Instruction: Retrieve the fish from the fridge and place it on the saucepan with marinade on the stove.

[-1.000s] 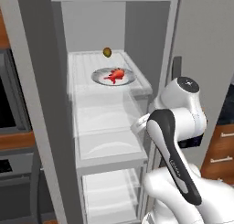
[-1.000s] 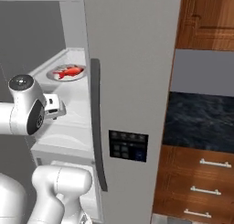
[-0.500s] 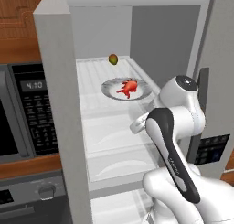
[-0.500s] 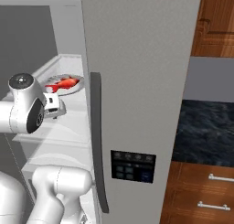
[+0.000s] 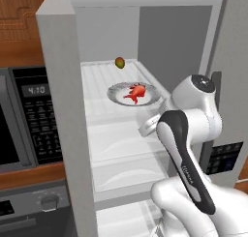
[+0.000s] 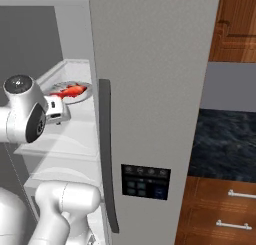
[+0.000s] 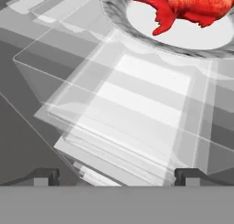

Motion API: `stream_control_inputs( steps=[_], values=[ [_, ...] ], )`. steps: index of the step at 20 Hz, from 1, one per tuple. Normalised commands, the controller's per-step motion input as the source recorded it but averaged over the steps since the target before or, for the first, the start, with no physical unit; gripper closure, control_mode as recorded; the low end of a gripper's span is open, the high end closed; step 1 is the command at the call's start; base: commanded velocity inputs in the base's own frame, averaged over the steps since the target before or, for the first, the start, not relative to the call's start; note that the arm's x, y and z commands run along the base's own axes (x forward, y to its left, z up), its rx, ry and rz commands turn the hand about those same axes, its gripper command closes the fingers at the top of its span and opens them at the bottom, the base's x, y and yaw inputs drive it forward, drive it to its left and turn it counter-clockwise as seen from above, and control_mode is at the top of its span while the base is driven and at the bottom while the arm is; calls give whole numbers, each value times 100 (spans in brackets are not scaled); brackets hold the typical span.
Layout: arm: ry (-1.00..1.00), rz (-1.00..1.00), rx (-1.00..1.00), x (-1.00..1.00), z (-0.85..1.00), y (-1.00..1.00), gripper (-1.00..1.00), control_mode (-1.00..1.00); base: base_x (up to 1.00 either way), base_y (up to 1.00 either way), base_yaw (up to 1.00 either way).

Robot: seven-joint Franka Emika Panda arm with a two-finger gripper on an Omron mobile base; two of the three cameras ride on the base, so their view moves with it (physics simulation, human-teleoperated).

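My fingers (image 7: pixel 117 175) are spread wide with nothing in them, short of the fish (image 5: pixel 135 92) on its plate (image 5: pixel 116 93) on the fridge (image 5: pixel 58 110) shelf (image 5: pixel 111 139), so I might clip the rim and shove it.

Red-orange fish (image 5: pixel 136 92) on a grey plate (image 5: pixel 117 94) with a paler centre. Small green-red fruit (image 5: pixel 119 62). Light-grey fridge (image 6: pixel 155 79), white inside, clear shelves (image 5: pixel 121 146), dark handle (image 6: pixel 106 149), dark panel (image 6: pixel 145 181). Black microwave (image 5: pixel 29 120). Brown wood cabinets (image 6: pixel 235 24).
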Motion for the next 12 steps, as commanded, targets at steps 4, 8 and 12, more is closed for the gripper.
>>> stream_control_inputs(
  steps=[4, 8, 12],
  values=[
    [1, -12, 0, 0, 66, 0, -100, -100, 0, 0, 0],
    [1, -35, 0, 0, 42, 2, -100, -100, 0, 0, 0],
    [-9, -38, 0, 0, 2, 0, -100, -100, 0, 0, 0]
  ],
)
